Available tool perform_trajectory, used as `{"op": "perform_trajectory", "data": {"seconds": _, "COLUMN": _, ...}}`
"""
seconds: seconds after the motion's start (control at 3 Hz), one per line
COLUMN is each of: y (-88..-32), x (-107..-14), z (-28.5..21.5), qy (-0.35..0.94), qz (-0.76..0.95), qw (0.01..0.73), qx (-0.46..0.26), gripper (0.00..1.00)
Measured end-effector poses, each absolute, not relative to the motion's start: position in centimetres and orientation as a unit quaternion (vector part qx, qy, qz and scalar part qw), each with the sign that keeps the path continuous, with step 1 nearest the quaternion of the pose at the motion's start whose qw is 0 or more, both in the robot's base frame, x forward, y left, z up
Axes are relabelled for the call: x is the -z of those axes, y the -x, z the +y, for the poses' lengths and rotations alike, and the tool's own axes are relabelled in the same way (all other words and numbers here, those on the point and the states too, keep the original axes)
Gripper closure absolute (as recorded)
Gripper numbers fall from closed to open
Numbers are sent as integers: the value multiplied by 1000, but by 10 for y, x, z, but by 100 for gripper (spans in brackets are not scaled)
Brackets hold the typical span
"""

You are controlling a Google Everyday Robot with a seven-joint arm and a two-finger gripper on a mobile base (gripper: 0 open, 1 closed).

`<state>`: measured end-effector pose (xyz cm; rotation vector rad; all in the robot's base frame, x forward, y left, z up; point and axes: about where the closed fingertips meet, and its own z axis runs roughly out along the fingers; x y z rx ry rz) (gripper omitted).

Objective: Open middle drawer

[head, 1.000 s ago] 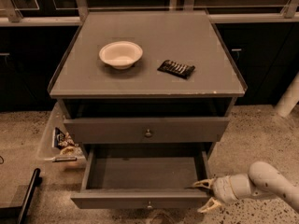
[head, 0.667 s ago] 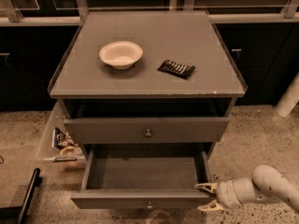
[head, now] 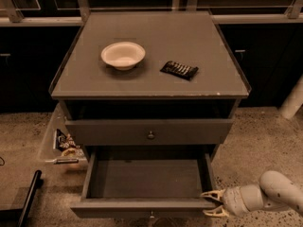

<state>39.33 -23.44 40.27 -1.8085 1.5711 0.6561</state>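
Middle drawer (head: pixel 147 178): pulled well out beneath the upper drawer (head: pixel 150 132), its knob at the bottom edge of view.
Gripper (head: pixel 213 203): low right, just beside the drawer's front right corner, holding the front panel's right end.
Bench (head: pixel 189 37): carries a white bowl (head: pixel 122 55) and a dark packet (head: pixel 179 70), apart.

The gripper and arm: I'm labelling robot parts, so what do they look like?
The gripper, at the view's lower right, has two pale yellowish, pointed fingers on a rounded off-white wrist; the arm is smooth, bulbous and off-white. No cables or markings show.
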Motion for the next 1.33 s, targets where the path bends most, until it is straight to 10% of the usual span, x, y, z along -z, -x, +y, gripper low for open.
{"op": "perform_trajectory", "data": {"seconds": 1.33, "y": -393, "x": -403, "z": -234, "qy": 689, "qz": 599, "qw": 323, "qx": -250, "gripper": 0}}
